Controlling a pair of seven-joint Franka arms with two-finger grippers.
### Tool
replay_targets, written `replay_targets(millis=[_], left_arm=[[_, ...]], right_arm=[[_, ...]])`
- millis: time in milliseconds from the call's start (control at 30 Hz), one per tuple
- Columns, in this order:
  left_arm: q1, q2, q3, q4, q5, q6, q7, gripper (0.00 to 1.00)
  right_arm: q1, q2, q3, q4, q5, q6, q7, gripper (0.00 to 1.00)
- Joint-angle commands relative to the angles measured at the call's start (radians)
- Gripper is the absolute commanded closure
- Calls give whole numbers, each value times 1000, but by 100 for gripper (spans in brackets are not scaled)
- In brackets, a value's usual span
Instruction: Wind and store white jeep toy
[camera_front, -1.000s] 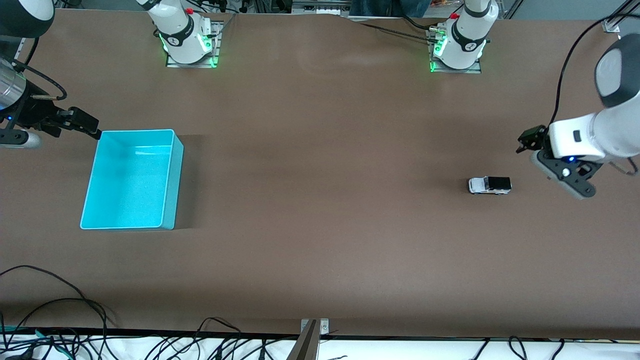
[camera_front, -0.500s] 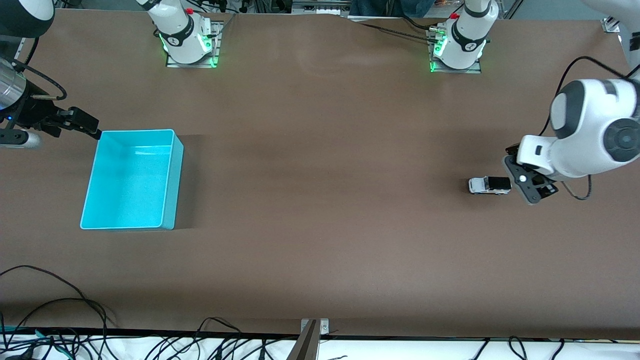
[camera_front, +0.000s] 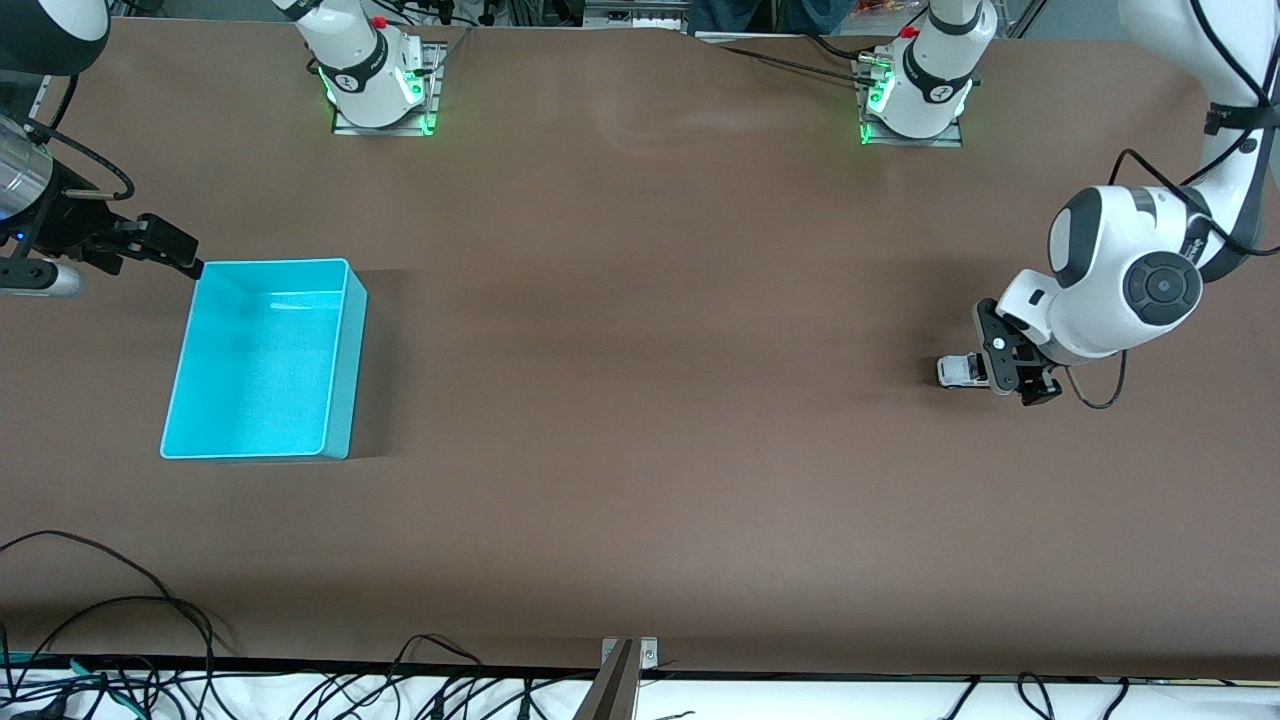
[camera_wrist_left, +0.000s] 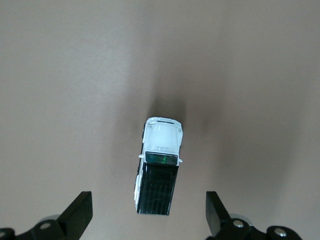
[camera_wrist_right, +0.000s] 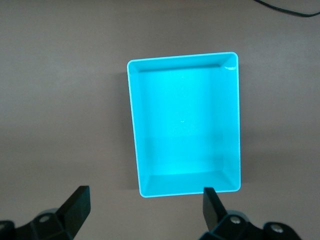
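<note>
The white jeep toy (camera_front: 955, 371), tiny with a black rear top, stands on the brown table toward the left arm's end. My left gripper (camera_front: 1008, 368) hangs over its black rear and hides that part in the front view. The left wrist view shows the jeep (camera_wrist_left: 159, 165) with its rear between the open left gripper (camera_wrist_left: 148, 210); both fingers stand well clear of its sides. My right gripper (camera_front: 165, 245) waits open beside a corner of the cyan bin (camera_front: 345, 360), over the table at the right arm's end. The bin (camera_wrist_right: 131, 125) is empty, and the right gripper (camera_wrist_right: 145, 207) holds nothing.
Cables (camera_front: 120, 620) lie along the table edge nearest the camera. The two arm bases (camera_front: 378, 75) stand at the edge farthest from it. Bare brown table stretches between the bin and the jeep.
My left arm has swung in from its end of the table and turned its open gripper down over the jeep's rear. Jeep, bin and right arm have not moved.
</note>
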Motion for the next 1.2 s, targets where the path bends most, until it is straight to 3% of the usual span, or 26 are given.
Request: replay_targets(millis=[0,500,733,1067,1167], left_arm=[[21,40,-4,3,25,42,91,0],[48,101,-2,-25,27,118,220,0],[50,120,-2,-55,27,214,252,0],[60,123,-2,-80,27,218,257,0],[60,123,-2,-82,27,220,272,9]], right_arm=[[-7,-6,3,5,17,-5,-7,0],[-7,-4,3,6,17,4,-4,0],[-8,-4,3,6,17,2,-4,0],[-7,-4,3,6,18,4,1,0],[-7,-4,3,6,17,4,1,0]])
